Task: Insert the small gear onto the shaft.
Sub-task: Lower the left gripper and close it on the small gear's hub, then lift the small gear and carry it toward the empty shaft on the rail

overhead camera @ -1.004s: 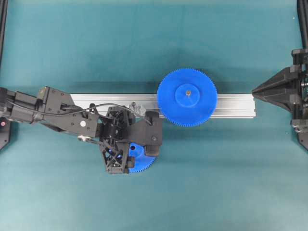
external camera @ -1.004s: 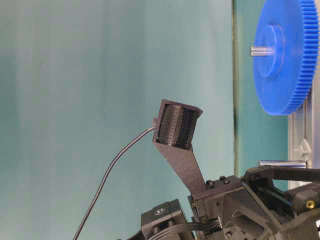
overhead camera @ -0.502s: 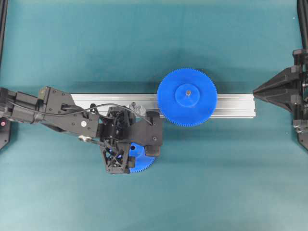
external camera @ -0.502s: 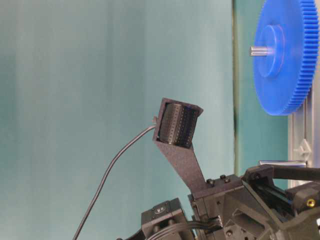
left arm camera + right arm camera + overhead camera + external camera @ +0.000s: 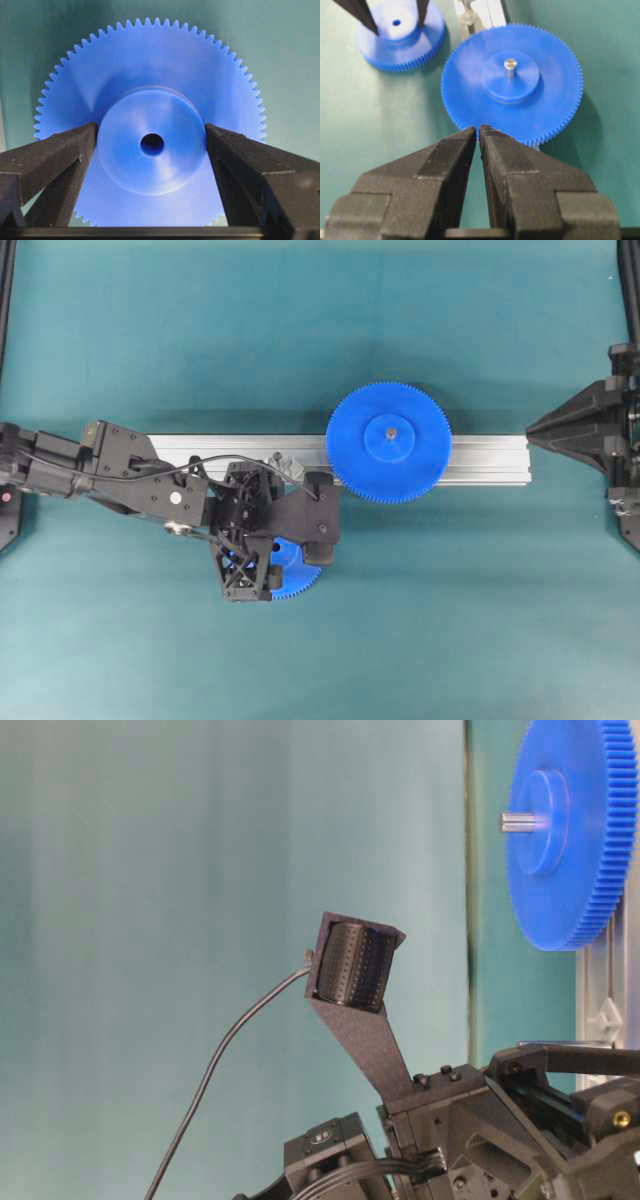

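The small gear (image 5: 150,75) lies flat on the teal table in front of the rail, mostly under my left wrist in the overhead view (image 5: 300,578). My left gripper (image 5: 151,132) stands over it, with a finger touching each side of the raised hub; it is also seen from above (image 5: 255,562). The right wrist view shows the small gear (image 5: 400,47) on the table with the black fingers (image 5: 361,15) at its hub. The shaft's silver bracket (image 5: 287,464) sits on the rail just behind my left wrist; its pin is hard to make out. My right gripper (image 5: 479,129) is shut and empty at the far right (image 5: 575,426).
The wide blue gear (image 5: 388,442) sits on its own pin on the aluminium rail (image 5: 190,448), right of the shaft; it also shows in the right wrist view (image 5: 512,105) and the table-level view (image 5: 570,840). Frame posts stand at the side edges.
My left wrist has shifted very slightly over the small gear. The gear, the rail and my right arm have not moved.
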